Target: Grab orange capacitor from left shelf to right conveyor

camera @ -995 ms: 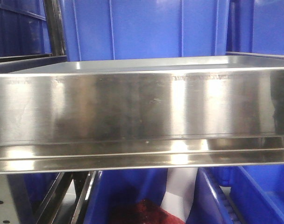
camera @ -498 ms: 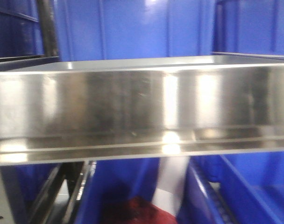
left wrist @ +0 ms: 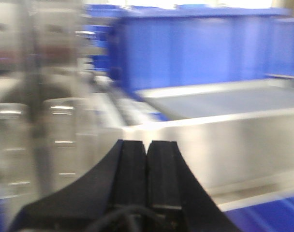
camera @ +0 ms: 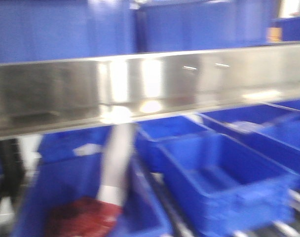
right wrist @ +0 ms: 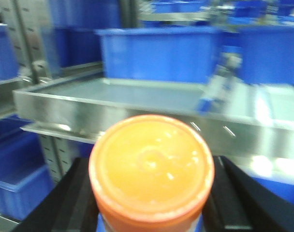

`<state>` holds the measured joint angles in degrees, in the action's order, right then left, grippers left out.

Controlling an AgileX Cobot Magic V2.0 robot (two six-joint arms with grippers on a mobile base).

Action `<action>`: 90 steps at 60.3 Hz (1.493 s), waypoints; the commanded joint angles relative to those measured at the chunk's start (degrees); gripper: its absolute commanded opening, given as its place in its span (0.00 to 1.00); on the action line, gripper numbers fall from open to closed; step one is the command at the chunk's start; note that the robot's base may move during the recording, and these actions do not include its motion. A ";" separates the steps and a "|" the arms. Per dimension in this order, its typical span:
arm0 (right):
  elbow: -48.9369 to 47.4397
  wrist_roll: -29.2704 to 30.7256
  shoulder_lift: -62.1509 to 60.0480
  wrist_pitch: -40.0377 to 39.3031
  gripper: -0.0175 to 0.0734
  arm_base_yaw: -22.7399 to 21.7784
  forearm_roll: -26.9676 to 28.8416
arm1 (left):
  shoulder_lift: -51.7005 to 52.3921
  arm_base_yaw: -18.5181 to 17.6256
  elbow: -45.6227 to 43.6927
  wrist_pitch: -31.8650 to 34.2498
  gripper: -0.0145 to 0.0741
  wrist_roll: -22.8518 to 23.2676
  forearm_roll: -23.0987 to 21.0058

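Heads up, everything is pretty smeared with blur here, so take the fine detail with a grain of salt.

Your right pincer point(right wrist: 152, 205) has the orange capacitor point(right wrist: 152, 164) clamped. In the right wrist view you're looking end-on at its flat orange top, with a black finger point(right wrist: 72, 203) hugging each side. The capacitor is off the steel bench point(right wrist: 137, 113). It sits out in front of the bench's front edge, roughly midway along the stretch you can see, and the shiny lip runs across behind it. A blue bin point(right wrist: 156, 53) stands behind the bench, beyond its rear edge. Can't read any print on the side of the capacitor from this angle.

Your left pincer point(left wrist: 147, 145) is squeezed tight, the two black pads point(left wrist: 130, 169) are pressed flat against each other with nothing between them. It's sitting just off what looks like the left front corner of the bench point(left wrist: 234, 140), with another big blue bin point(left wrist: 195, 53) behind it.

From the front view you mostly get the bench's front lip point(camera: 150, 84) running across the frame. Under it are open blue bins point(camera: 224, 182), and the bottom left shows a red blob point(camera: 81, 217) I can't make out. Neither arm shows in that view.
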<state>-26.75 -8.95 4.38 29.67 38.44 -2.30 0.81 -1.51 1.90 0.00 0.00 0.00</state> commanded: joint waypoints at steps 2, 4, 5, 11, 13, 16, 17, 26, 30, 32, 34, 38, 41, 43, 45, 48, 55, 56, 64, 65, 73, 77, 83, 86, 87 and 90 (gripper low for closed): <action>-1.51 0.47 0.72 -5.73 0.26 -0.10 -0.63 | -0.58 0.05 -0.45 5.16 0.05 0.00 -0.31; -1.51 0.47 0.72 -5.73 0.26 -0.10 -0.63 | -0.58 0.05 -0.45 5.16 0.05 0.00 -0.31; -1.51 0.47 0.72 -5.73 0.26 -0.10 -0.63 | -0.58 0.05 -0.45 5.16 0.05 0.00 -0.31; -1.51 0.47 0.72 -5.73 0.26 -0.10 -0.63 | -0.58 0.05 -0.45 5.16 0.05 0.00 -0.31; -1.51 0.47 0.72 -5.73 0.26 -0.10 -0.63 | -0.58 0.05 -0.45 5.16 0.05 0.00 -0.31; -1.51 0.47 0.72 -5.73 0.26 -0.10 -0.63 | -0.58 0.05 -0.45 5.16 0.05 0.00 -0.31; -1.51 0.47 0.72 -5.73 0.26 -0.10 -0.63 | -0.58 0.05 -0.45 5.16 0.05 0.00 -0.31; -1.51 0.47 0.72 -5.73 0.26 -0.10 -0.63 | -0.58 0.05 -0.45 5.16 0.05 0.00 -0.31; -1.51 0.47 0.72 -5.73 0.26 -0.10 -0.63 | -0.58 0.05 -0.45 5.16 0.05 0.00 -0.31; -1.51 0.47 0.72 -5.73 0.26 -0.10 -0.63 | -0.58 0.05 -0.45 5.16 0.05 0.00 -0.31; -1.51 0.47 0.72 -5.73 0.26 -0.10 -0.63 | -0.58 0.05 -0.45 5.16 0.05 0.00 -0.31; -1.51 0.47 0.72 -5.73 0.26 -0.10 -0.63 | -0.58 0.05 -0.45 5.16 0.05 0.00 -0.31; -1.51 0.47 0.72 -5.73 0.26 -0.10 -0.63 | -0.58 0.05 -0.45 5.16 0.05 0.00 -0.31; -1.51 0.47 0.72 -5.73 0.26 -0.10 -0.63 | -0.58 0.05 -0.45 5.16 0.05 0.00 -0.31; -1.51 0.47 0.72 -5.73 0.26 -0.10 -0.63 | -0.58 0.05 -0.45 5.16 0.05 0.00 -0.31; -1.51 0.47 0.72 -5.73 0.26 -0.10 -0.63 | -0.58 0.05 -0.45 5.16 0.05 0.00 -0.31; -1.51 0.47 0.72 -5.73 0.26 -0.10 -0.63 | -0.58 0.05 -0.45 5.16 0.05 0.00 -0.31; -1.51 0.47 0.72 -5.73 0.26 -0.10 -0.63 | -0.58 0.05 -0.45 5.16 0.05 0.00 -0.31; -1.51 0.47 0.72 -5.73 0.26 -0.10 -0.63 | -0.58 0.05 -0.45 5.16 0.05 0.00 -0.31; -1.51 0.47 0.72 -5.73 0.26 -0.10 -0.63 | -0.58 0.05 -0.45 5.16 0.05 0.00 -0.31; -1.51 0.47 0.72 -5.73 0.26 -0.10 -0.63 | -0.58 0.05 -0.45 5.16 0.05 0.00 -0.31; -1.51 0.47 0.72 -5.73 0.26 -0.10 -0.63 | -0.58 0.05 -0.45 5.16 0.05 0.00 -0.31; -1.51 0.47 0.72 -5.73 0.26 -0.10 -0.63 | -0.58 0.05 -0.45 5.16 0.05 0.00 -0.31; -1.51 0.47 0.72 -5.73 0.26 -0.10 -0.63 | -0.58 0.05 -0.45 5.16 0.05 0.00 -0.31; -1.51 0.47 0.72 -5.73 0.26 -0.10 -0.63 | -0.58 0.05 -0.45 5.16 0.05 0.00 -0.31; -1.51 0.47 0.72 -5.73 0.26 -0.10 -0.63 | -0.58 0.05 -0.45 5.16 0.05 0.00 -0.31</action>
<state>-26.75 -8.95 4.30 29.67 38.53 -2.30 0.81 -1.51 1.90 0.32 0.00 0.00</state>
